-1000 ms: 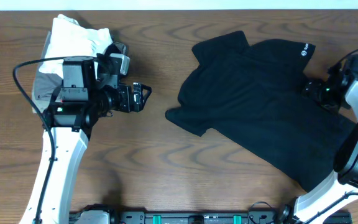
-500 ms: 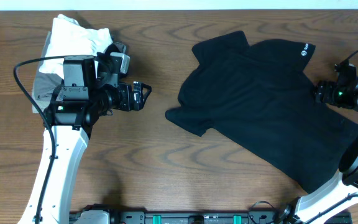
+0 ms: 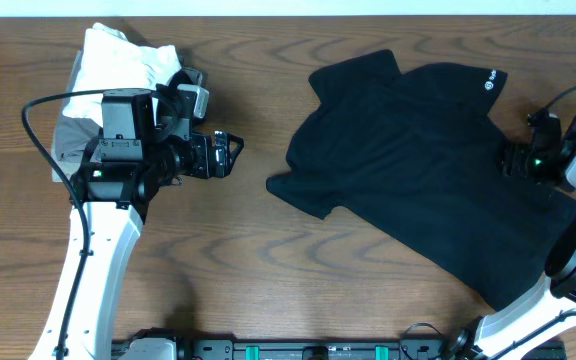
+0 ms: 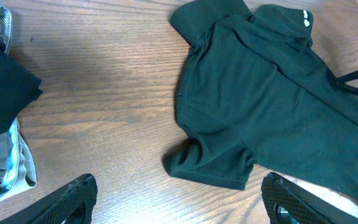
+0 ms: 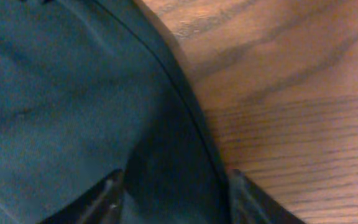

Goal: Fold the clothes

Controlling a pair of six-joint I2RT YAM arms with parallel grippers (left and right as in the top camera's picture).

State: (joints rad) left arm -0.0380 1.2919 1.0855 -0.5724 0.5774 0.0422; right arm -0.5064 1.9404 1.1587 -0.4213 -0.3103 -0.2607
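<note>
Open lane on the bare brown wooden worktop (image 3: 258, 250) between left end effector (image 3: 232, 154) and black short-sleeved fabric shirt (image 3: 418, 170). White folded garment (image 3: 118, 58) blocks the far-left corner, close behind that end effector.

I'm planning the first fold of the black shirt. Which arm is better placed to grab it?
Right. The right gripper is closing at the black shirt edge, with fabric showing between its fingers in the wrist view. The left gripper hovers open over the table, apart from the shirt.

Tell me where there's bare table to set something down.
Bare wood lies between the left gripper and the black shirt, and along the near edge below them. Crowded: white garment far left; right gripper at the shirt's right side.
</note>
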